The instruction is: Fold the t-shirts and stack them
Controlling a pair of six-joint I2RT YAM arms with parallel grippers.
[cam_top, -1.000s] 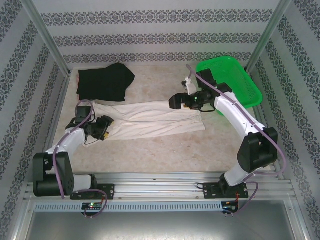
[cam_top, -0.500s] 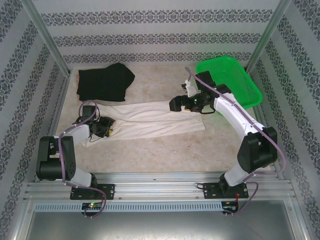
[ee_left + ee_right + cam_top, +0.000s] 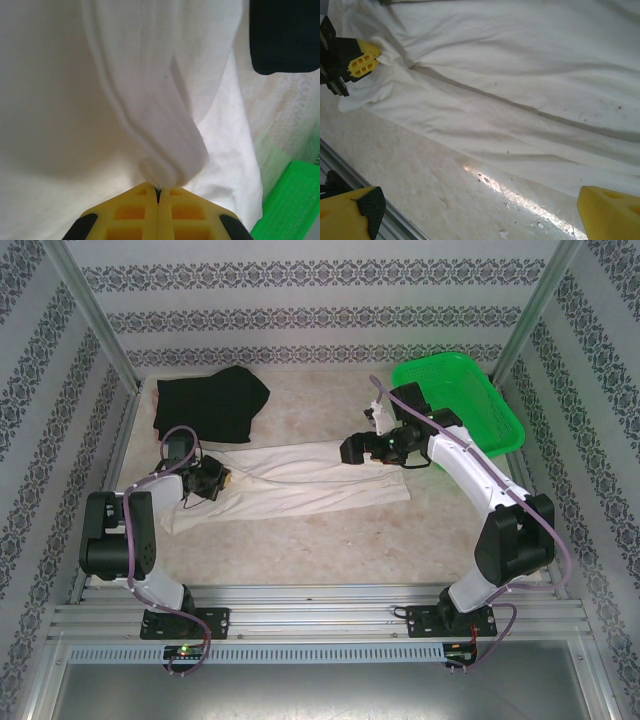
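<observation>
Arrangement at the start of a two-armed fold: the cream-white t-shirt (image 3: pixel 300 478) lies drawn out as a long, creased band across the middle of the table (image 3: pixel 330 540), the black t-shirt (image 3: pixel 210 405) lies flat, folded into a compact rectangle, near the far left corner, close beyond the band's left end, and a green mesh basket (image 3: pixel 470 400) stands at the far right. The left gripper (image 3: pixel 208 480) sits at the band's left end, its jaws closed on a pinch of white cloth; in the left wrist view the yellow fingers (image 3: pixel 130 212) meet, with a rolled fold of fabric rising from between their tips, a hold that probably serves to lift or carry that end. The right gripper (image 3: pixel 352 448) hovers over the band's right half, spread wide and holding nothing, its fingers (image 3: pixel 350 210) standing well apart above the near hem and bare table, apparently placed to take the opposite end so that both arms can fold the cloth. The black shirt seems set aside already folded. No brand, label, print or writing is legible on either shirt or on the basket
</observation>
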